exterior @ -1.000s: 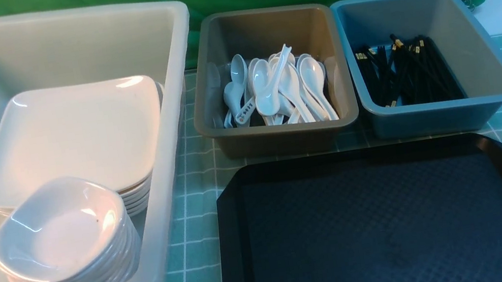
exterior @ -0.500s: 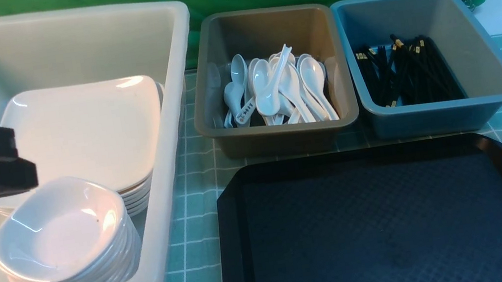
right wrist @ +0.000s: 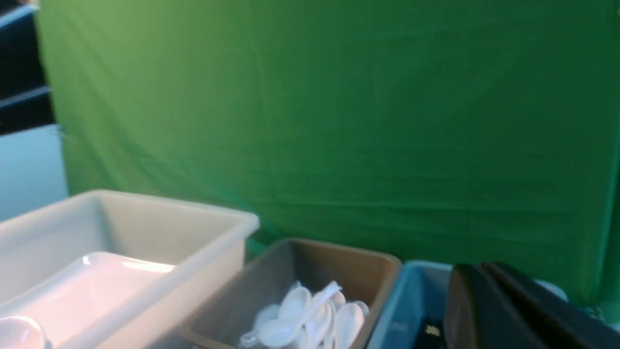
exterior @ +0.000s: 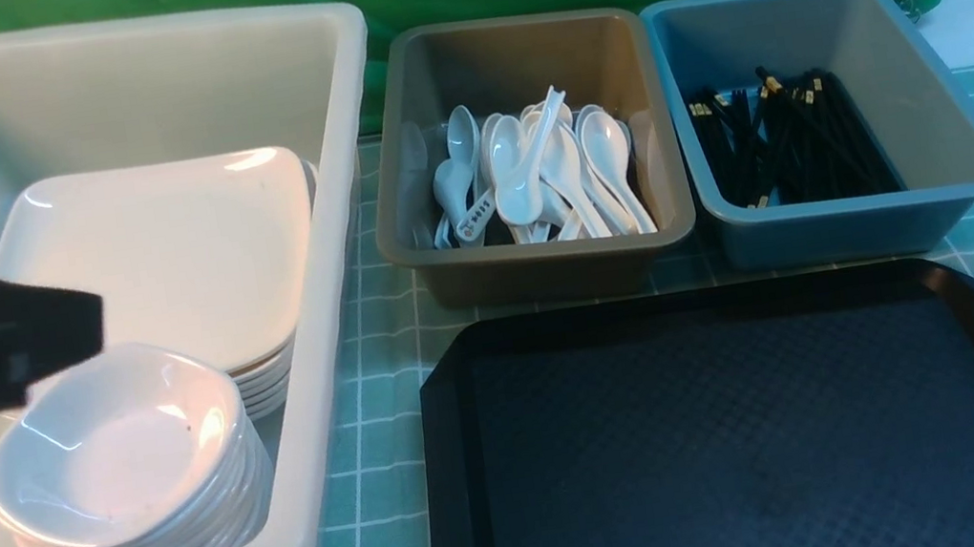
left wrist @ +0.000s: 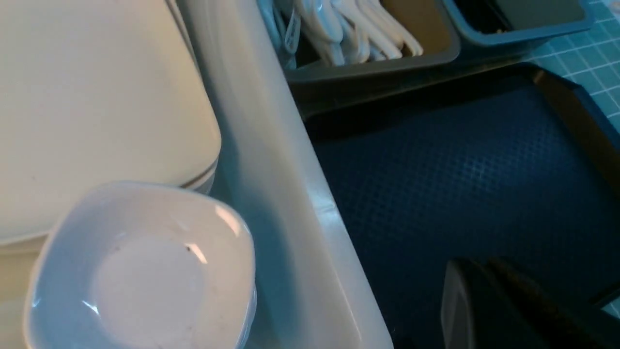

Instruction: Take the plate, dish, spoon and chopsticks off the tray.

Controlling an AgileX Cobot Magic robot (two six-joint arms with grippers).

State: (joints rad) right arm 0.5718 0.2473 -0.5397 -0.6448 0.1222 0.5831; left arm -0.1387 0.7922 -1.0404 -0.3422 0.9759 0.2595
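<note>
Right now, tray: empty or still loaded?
Empty. The tray's diamond-pattern floor is bare in the front view, and the part seen from the left wrist shows nothing on it. Its near edge is out of frame.

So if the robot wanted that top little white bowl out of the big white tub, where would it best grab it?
Probably by the rim. The top small bowl sits nested on a stack, so only its thin upturned edge is free. Coming from above, one finger inside and one outside, on the edge facing the plates, looks easiest: the white tub wall stands close on the other sides.
</note>
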